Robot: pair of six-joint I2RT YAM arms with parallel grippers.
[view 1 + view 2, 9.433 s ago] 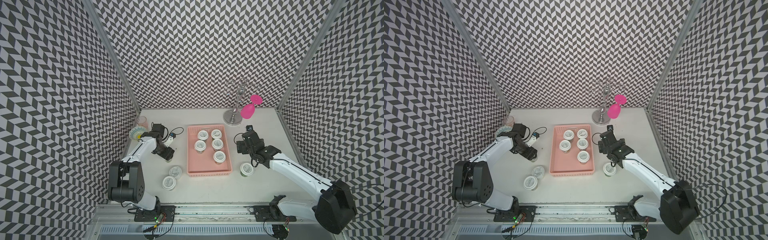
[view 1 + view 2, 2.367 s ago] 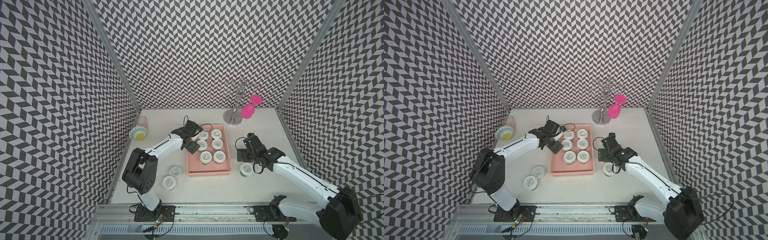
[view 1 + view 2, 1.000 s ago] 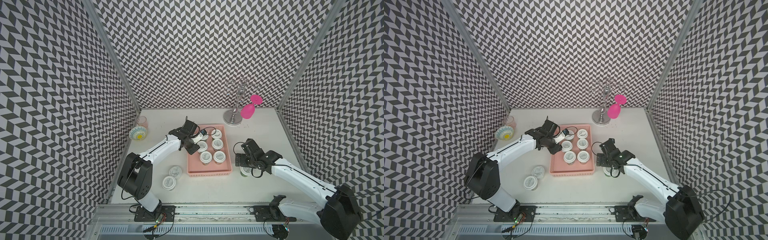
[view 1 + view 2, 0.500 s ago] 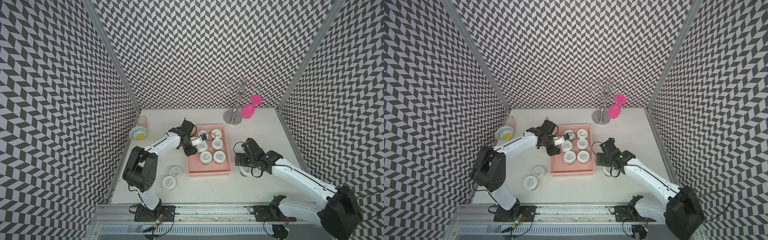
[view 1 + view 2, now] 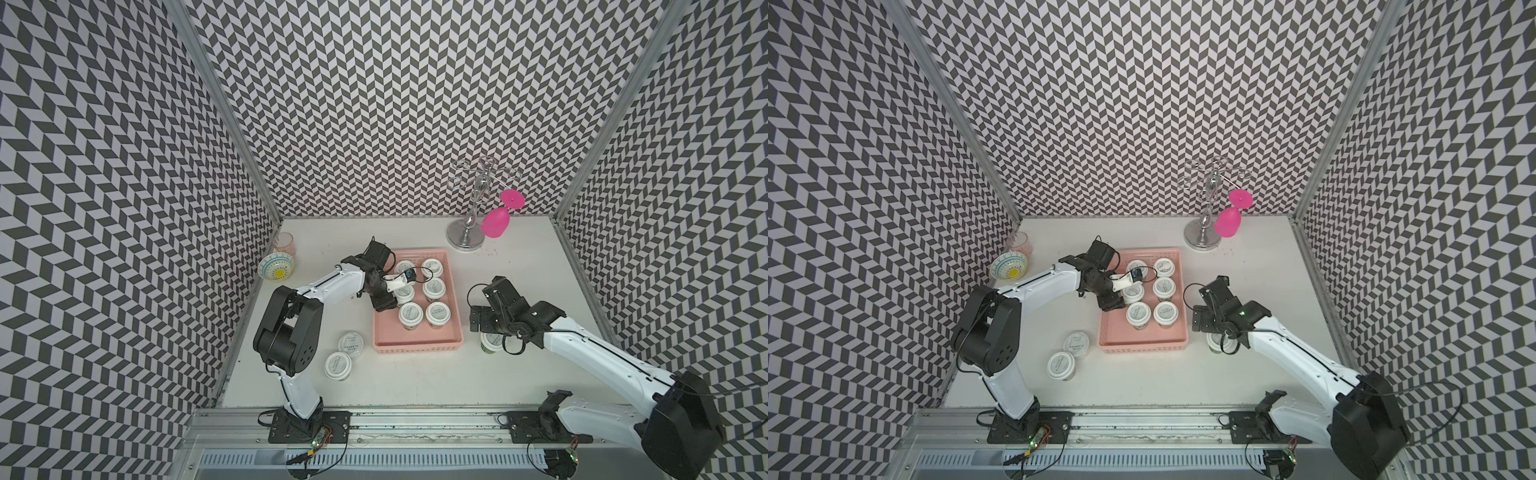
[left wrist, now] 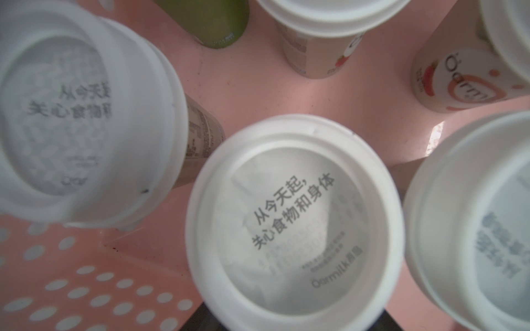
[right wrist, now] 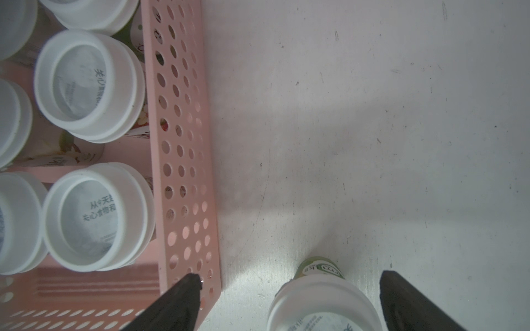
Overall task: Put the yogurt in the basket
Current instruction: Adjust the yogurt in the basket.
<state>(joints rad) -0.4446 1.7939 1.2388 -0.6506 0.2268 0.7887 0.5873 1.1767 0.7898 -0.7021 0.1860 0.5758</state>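
The pale-pink basket (image 5: 415, 347) (image 5: 1142, 345) holds several white-lidded yogurt cups. My left gripper (image 5: 386, 300) (image 6: 292, 318) reaches in over the basket's left wall and is shut on the yogurt cup (image 5: 404, 292) (image 6: 292, 217) in the middle row; its lid hides most of the fingers. Another yogurt cup (image 5: 492, 341) (image 7: 324, 301), with a green body, stands on the table just right of the basket. My right gripper (image 5: 484, 328) (image 7: 289, 275) is open and straddles it, one finger beside the basket wall (image 7: 180, 143). Two more cups (image 5: 351, 345) (image 5: 338, 365) stand left of the basket.
A patterned bowl (image 5: 276, 266) and a clear pinkish glass (image 5: 285, 243) sit in the back left corner. A chrome rack (image 5: 469, 232) with a hanging pink glass (image 5: 496, 220) stands at the back right. Patterned walls close in three sides.
The left arm has carried a cup from the table's left side into the basket and lowered it a little in the last second. The right gripper has come down around the cup beside the basket.
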